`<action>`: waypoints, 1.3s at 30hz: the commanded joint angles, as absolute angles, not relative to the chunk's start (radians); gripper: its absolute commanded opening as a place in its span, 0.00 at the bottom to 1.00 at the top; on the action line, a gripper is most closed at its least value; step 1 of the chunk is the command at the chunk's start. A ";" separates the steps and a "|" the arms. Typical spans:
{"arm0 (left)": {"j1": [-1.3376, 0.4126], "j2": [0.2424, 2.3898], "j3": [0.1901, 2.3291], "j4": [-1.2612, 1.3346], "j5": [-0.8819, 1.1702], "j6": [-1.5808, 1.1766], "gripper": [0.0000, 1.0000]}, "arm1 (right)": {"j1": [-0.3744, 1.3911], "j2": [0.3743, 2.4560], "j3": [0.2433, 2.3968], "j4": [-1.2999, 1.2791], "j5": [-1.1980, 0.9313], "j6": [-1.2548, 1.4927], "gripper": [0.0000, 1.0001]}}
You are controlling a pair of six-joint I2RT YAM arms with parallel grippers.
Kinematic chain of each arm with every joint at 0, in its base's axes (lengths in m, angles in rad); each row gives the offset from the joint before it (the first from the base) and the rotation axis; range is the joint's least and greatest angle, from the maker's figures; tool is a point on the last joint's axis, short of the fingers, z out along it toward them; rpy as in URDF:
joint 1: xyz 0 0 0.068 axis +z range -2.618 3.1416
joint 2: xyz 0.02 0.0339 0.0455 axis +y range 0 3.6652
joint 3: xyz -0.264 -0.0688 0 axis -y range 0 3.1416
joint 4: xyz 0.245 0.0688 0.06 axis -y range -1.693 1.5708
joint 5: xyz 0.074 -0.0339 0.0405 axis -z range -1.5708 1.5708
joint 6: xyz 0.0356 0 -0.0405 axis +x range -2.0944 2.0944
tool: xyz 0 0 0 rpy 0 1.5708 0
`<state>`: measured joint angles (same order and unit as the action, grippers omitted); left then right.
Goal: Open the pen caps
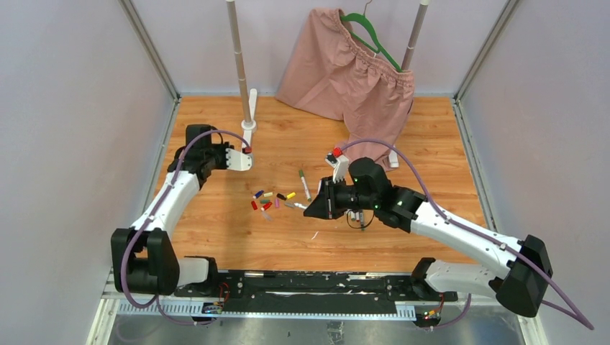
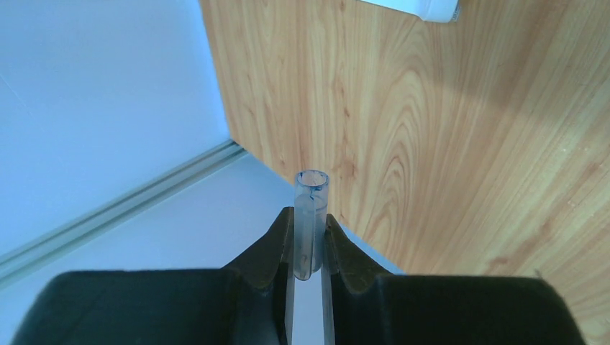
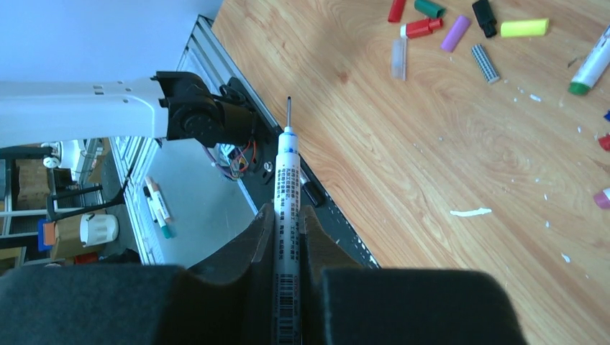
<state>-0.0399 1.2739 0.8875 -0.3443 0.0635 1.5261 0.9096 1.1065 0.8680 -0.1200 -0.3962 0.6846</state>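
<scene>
Top external view: both arms reach over the wooden desk (image 1: 237,244), the left one near the left wall and the right one bent in toward the middle.
Left claw (image 2: 311,224): clamped on a clear cap (image 2: 311,205), one finger pressing each side.
Clear cap: a see-through tube held lengthwise between the fingers, with its open round end sticking out past the fingertips; behind it the desk's edge meets the pale wall.
Right claw (image 3: 288,215): clamped on a pen (image 3: 286,162), which runs lengthwise between the fingers.
Pen: white barrel with small print, its bare fine tip pointing out beyond the fingertips, held above the desk's near edge in the right wrist view.
Right claw position: in the top external view it hangs just right of the loose caps (image 1: 267,202).
Loose caps: scattered flat on the desk near its middle and not stacked; the right wrist view picks out a green cap (image 3: 430,8), a black cap (image 3: 485,17), a yellow cap (image 3: 524,28), a purple cap (image 3: 456,33) and a grey ribbed cap (image 3: 485,63).
Green-tipped pen (image 1: 305,184): lies flat on the desk just beyond the loose caps, near the right claw.
Scraps: small white flecks (image 3: 471,212) lie on the wood.
Far edge: pink shorts (image 1: 345,72) hang on a green hanger (image 1: 374,39) between two poles (image 1: 241,65).
</scene>
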 commanded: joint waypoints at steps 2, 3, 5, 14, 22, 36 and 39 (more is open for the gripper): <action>-0.040 1.202 0.924 -0.485 0.180 1.488 0.00 | 0.917 1.089 0.842 -0.200 -0.425 0.645 0.00; -0.041 1.173 0.936 -0.539 0.269 1.481 0.00 | 0.916 1.094 0.849 -0.197 -0.422 0.642 0.00; -0.052 1.106 0.946 -0.632 0.422 1.475 0.00 | 0.916 1.112 0.862 -0.180 -0.426 0.632 0.00; -0.156 1.082 0.951 -0.741 0.398 1.336 0.00 | 0.894 1.171 0.902 -0.194 -0.192 0.578 0.00; -0.173 1.209 0.996 -0.739 0.408 1.073 0.00 | 0.923 1.337 0.917 -0.135 0.380 0.581 0.00; -0.172 1.190 0.936 -0.713 0.359 0.981 0.00 | 0.923 1.804 1.178 -0.083 0.505 0.540 0.07; -0.172 1.192 0.921 -0.717 0.360 0.967 0.00 | 0.916 1.831 1.160 -0.055 0.475 0.560 0.10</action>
<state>-0.1673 1.2068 0.9401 -0.7124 0.3664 1.0142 0.9119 1.7962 1.1576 -0.0776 0.4530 0.5480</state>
